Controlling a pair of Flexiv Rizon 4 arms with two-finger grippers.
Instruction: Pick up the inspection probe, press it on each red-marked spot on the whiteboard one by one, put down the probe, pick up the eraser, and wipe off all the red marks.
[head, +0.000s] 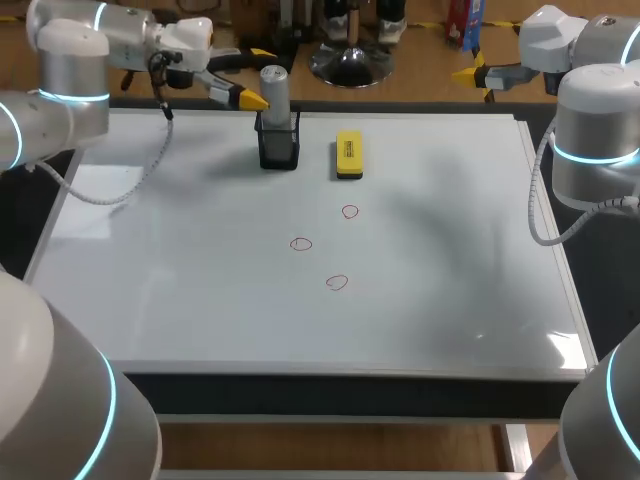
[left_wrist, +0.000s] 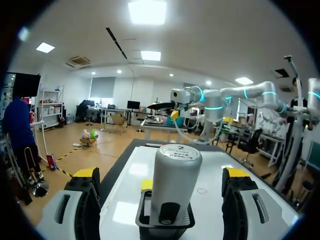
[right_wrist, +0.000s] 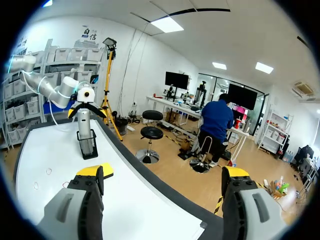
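Released left jaws are straddling the probe (left_wrist: 175, 180), not yet gripping; right jaws are hanging released. Beside the probe, eraser (head: 348, 155) and red marks (head: 301, 244) are waiting untouched.

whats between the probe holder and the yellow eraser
Nothing: in the head view the strip of whiteboard between the black holder, with the probe standing in it, and the eraser is bare.
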